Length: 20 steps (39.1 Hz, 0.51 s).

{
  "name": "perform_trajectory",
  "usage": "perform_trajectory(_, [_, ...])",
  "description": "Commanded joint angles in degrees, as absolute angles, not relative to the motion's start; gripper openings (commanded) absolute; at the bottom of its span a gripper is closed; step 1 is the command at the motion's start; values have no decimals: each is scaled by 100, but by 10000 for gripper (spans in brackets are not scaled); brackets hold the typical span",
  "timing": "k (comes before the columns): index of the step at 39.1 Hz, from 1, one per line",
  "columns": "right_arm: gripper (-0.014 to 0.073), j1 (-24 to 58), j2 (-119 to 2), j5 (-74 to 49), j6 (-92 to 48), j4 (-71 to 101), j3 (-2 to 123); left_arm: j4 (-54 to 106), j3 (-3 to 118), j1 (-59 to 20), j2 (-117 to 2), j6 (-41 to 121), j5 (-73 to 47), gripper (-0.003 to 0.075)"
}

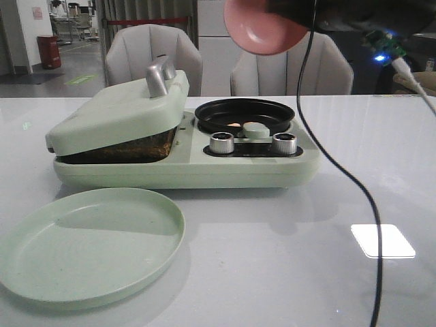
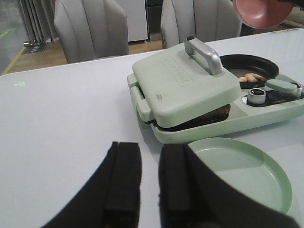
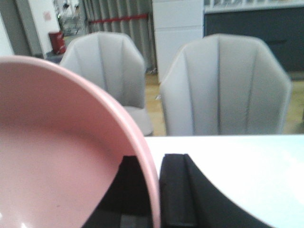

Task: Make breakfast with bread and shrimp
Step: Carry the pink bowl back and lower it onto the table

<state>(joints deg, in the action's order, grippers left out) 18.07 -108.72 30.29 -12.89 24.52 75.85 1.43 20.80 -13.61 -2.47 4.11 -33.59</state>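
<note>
Right gripper (image 3: pixel 149 190): jaws pinching the rim of a pink bowl (image 1: pixel 264 27), one finger inside the wall and one outside, the bowl held tilted high above the black round pan (image 1: pixel 244 116). Shrimp (image 2: pixel 251 77): a few pale pieces lying in that pan; the bowl's visible inside looks empty, so the tipping step appears done. Bread (image 1: pixel 129 151): a dark edge is visible under the closed, slightly raised lid (image 1: pixel 119 112) of the green breakfast maker (image 1: pixel 184 170).

Left gripper (image 2: pixel 151 183): fingers close together with a narrow gap, holding nothing, well above the table (image 1: pixel 381 157) near the green plate (image 1: pixel 88 242).

Next move, as judged: set the bowl down, then open the lid by its silver handle (image 1: pixel 160 76).

Clearances: open table to the right; a black cable (image 1: pixel 340 163) hangs across that side. The plate's rim sits just in front of the maker.
</note>
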Motion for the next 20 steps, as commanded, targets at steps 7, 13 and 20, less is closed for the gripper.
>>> perform_trajectory(7, [138, 1649, -9340, 713, -1268, 2336, 7792, 209, 2224, -1370, -321, 347, -2881, 207])
perform_trajectory(13, [138, 1376, -8792, -671, -1268, 2065, 7792, 209, 2224, -1370, -321, 347, -2881, 207])
perform_trajectory(20, [138, 831, -8497, -1975, -1268, 2030, 7792, 209, 2224, -1370, -321, 347, -2881, 207])
